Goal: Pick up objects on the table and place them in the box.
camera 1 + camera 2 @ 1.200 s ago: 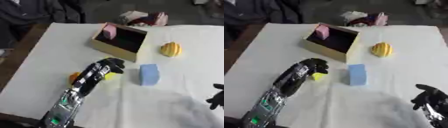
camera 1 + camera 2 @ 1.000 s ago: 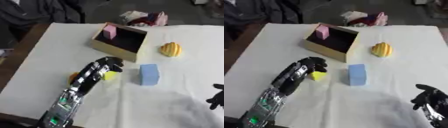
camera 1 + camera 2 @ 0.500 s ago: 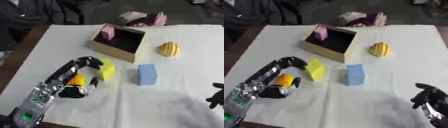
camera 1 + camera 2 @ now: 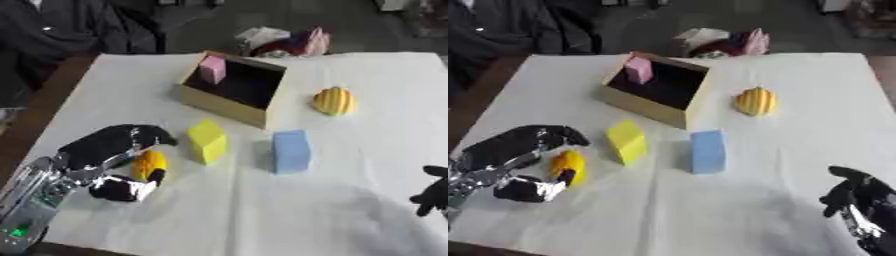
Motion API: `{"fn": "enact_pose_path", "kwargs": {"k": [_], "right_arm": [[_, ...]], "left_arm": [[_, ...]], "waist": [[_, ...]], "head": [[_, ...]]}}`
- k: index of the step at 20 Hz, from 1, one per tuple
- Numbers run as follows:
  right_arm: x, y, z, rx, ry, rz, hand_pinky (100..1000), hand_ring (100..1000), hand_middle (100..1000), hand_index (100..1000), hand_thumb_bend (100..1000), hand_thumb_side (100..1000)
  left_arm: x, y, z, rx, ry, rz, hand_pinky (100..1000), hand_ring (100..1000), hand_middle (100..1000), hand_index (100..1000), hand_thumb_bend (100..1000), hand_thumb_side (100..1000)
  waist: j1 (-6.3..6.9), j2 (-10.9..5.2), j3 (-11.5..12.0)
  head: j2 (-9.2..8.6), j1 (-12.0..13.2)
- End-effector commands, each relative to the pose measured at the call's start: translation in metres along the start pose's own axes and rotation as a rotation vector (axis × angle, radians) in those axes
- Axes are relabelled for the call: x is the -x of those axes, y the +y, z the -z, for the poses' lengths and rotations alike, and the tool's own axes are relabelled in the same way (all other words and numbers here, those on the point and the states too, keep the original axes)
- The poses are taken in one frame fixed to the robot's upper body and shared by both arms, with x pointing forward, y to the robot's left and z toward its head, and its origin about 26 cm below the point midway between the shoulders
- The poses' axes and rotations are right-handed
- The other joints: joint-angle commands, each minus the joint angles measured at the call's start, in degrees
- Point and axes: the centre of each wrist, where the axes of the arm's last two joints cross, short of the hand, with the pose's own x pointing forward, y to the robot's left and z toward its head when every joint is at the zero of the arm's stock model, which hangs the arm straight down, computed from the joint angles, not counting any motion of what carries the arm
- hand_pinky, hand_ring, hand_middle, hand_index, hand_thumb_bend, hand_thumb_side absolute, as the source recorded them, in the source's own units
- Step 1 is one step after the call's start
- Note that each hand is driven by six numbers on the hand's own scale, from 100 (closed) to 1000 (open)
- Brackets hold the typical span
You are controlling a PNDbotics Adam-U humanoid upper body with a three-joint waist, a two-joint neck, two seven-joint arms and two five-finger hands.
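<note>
Slippage is the likely trouble: the left hand [image 4: 114, 160], at seven o'clock on the bench [image 4: 376, 75], curls fingers and thumb around a small rounded orange object [image 4: 150, 164], which could roll free before reaching the box [image 4: 229, 89] at twelve o'clock.

The left hand [image 4: 118, 150] curls over the orange object [image 4: 150, 164], hiding part of it, so its full shape stays unclear. The right hand [image 4: 857, 200] is cut off by the lower right edge (fingers too blurred to read). Inside the box [image 4: 229, 105] the pink block [image 4: 212, 68] has its base showing against the dark floor. Beyond the box, a heap of cloth-like things [image 4: 280, 41] is too blurred to identify.
</note>
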Motion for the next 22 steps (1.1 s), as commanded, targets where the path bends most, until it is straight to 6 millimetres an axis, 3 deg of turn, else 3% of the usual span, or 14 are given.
{"fn": "enact_pose_path", "kwargs": {"k": [1,16,22], "right_arm": [[-0.006,-0.005,0.001,-0.003,-0.017,-0.027,683,461,501,828,100,415],[-0.005,-0.005,-0.001,0.001,-0.009,-0.026,683,460,501,828,100,417],[-0.004,-0.004,-0.001,0.001,-0.007,-0.026,683,460,500,828,100,417]], "left_arm": [[-0.003,0.007,0.0,-0.021,0.077,0.061,802,768,796,894,100,309],[-0.004,-0.01,-0.001,0.125,0.241,0.103,784,742,784,884,135,365],[0.003,-0.019,0.001,0.046,0.313,0.103,788,745,796,895,106,337]], "waist": [[-0.2,-0.81,-0.11],[-0.6,-0.83,0.19],[-0.72,-0.85,0.23]], "head": [[-0.68,-0.18],[-0.62,0.07],[-0.67,0.06]]}}
